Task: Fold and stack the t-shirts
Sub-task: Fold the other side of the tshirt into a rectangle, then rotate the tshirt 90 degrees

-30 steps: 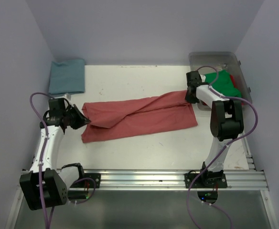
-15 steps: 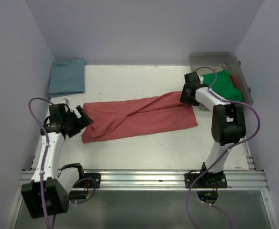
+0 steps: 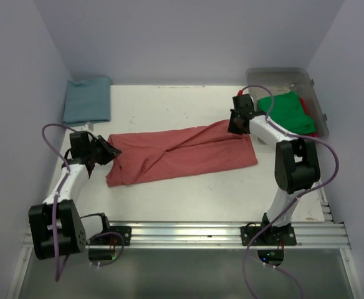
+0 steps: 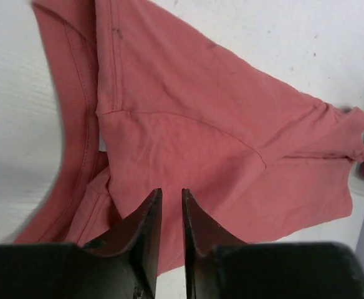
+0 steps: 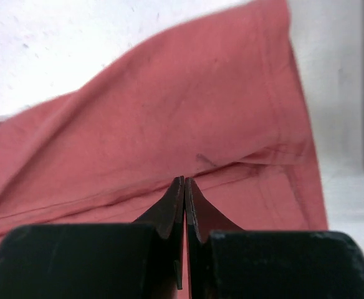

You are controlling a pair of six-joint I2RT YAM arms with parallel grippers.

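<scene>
A salmon-red t-shirt (image 3: 182, 156) lies stretched left to right across the white table. My left gripper (image 3: 110, 151) is at its left end. In the left wrist view the jaws (image 4: 169, 193) stand a narrow gap apart over the cloth (image 4: 219, 124), nothing pinched. My right gripper (image 3: 233, 126) is at the shirt's far right corner. Its jaws (image 5: 185, 180) are shut, with their tips in a crease of the salmon cloth (image 5: 169, 112). A folded teal-blue t-shirt (image 3: 87, 99) lies at the back left. A green t-shirt (image 3: 288, 112) and a red one (image 3: 313, 129) sit in the bin.
The clear plastic bin (image 3: 275, 73) stands at the back right, just right of my right arm. Purple walls close in both sides and the back. A metal rail (image 3: 188, 233) runs along the near edge.
My left gripper has stayed at the shirt's left end, its jaws opening wide and then narrowing. My right gripper has shifted left, away from the bin, opening and shutting again.
</scene>
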